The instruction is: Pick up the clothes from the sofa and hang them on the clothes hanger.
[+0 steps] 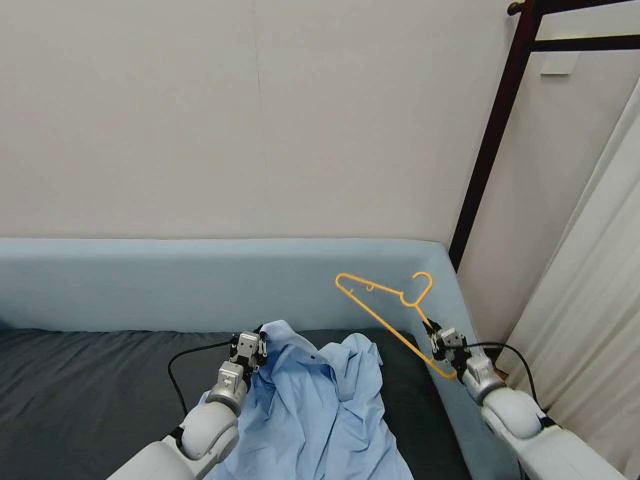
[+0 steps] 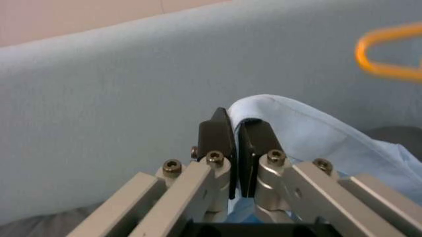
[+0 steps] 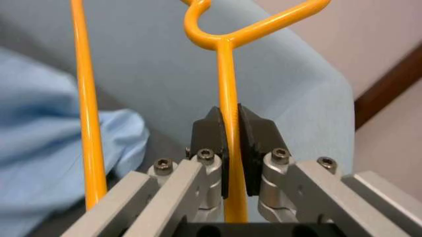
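Observation:
A light blue shirt [image 1: 320,410] lies crumpled on the dark seat of the sofa [image 1: 80,370]. My left gripper [image 1: 252,348] is shut on the shirt's collar edge [image 2: 264,111], lifting it slightly in front of the pale blue backrest. To the right, my right gripper [image 1: 438,340] is shut on an orange hanger [image 1: 385,305], pinching one wire [image 3: 228,108] between its black pads [image 3: 212,133]. The hanger is held up above the sofa's right end, its hook [image 1: 423,283] pointing upward.
The pale blue backrest [image 1: 150,280] runs across behind both grippers. A dark wooden clothes rack post [image 1: 490,140] stands at the right beyond the sofa arm, beside a white curtain [image 1: 600,300]. A black cable [image 1: 185,360] trails from my left wrist.

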Available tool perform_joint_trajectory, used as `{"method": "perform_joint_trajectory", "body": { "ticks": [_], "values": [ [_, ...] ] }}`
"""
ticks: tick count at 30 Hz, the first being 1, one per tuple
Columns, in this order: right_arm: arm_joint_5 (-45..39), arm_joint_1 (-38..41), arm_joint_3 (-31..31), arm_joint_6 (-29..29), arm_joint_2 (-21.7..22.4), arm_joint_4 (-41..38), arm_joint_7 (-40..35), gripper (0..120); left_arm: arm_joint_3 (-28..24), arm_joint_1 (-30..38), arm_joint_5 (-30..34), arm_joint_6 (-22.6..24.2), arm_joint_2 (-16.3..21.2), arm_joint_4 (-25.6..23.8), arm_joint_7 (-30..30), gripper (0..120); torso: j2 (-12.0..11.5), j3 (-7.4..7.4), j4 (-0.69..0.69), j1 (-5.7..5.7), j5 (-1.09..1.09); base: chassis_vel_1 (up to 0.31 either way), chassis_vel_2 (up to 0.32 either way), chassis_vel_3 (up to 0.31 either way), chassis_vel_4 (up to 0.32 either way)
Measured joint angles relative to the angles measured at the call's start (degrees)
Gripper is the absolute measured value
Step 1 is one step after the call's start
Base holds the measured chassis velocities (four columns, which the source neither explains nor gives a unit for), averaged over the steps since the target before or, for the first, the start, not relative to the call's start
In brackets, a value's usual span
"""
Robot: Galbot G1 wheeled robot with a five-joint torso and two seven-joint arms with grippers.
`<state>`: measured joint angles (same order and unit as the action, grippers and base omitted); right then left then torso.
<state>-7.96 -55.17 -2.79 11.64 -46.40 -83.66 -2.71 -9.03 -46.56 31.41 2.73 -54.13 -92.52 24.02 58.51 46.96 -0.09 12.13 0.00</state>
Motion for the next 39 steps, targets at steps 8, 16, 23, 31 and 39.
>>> {"method": "perform_joint_trajectory", "body": {
  "ticks": [8, 16, 23, 31, 39],
  "values": [
    [11.7, -15.2, -5.7, 4.9, 4.4, -12.3, -1.7, 5, -2.2, 2.7, 5.4, 8.5, -0.7, -4.8, 5.2, 0, 0.0, 0.0, 0.04, 0.0, -0.01, 0.0, 0.0, 0.0, 0.0],
    [17.2, -22.3, -8.0, 7.3, 4.5, -15.8, -2.3, 5, -4.9, 5.4, 7.9, 12.0, 0.5, -7.2, 8.0, 0, 0.0, 0.0, 0.02, -0.01, -0.03, 0.0, 0.0, 0.0, 0.0],
    [17.1, -16.6, -3.0, 3.6, -1.2, -12.6, -4.0, 5, -6.8, 5.7, 10.7, 14.5, 2.3, -12.3, 10.7, 0, 0.0, 0.0, 0.04, -0.01, 0.0, 0.0, 0.0, 0.0, 0.0],
    [11.4, -9.1, 2.8, -1.8, -4.1, -9.3, -6.7, 5, -9.4, 8.2, 14.8, 15.0, 1.8, -13.5, 13.4, 0, 0.0, 0.01, 0.04, 0.0, -0.01, 0.0, 0.0, 0.0, 0.0],
    [15.0, -3.3, 7.0, -5.8, -5.4, -7.8, -11.6, 5, -12.4, 11.3, 16.5, 17.2, -4.8, -13.0, 17.7, 0, 0.0, 0.01, 0.02, 0.01, -0.01, 0.0, 0.0, 0.0, 0.0]
  ]
}}
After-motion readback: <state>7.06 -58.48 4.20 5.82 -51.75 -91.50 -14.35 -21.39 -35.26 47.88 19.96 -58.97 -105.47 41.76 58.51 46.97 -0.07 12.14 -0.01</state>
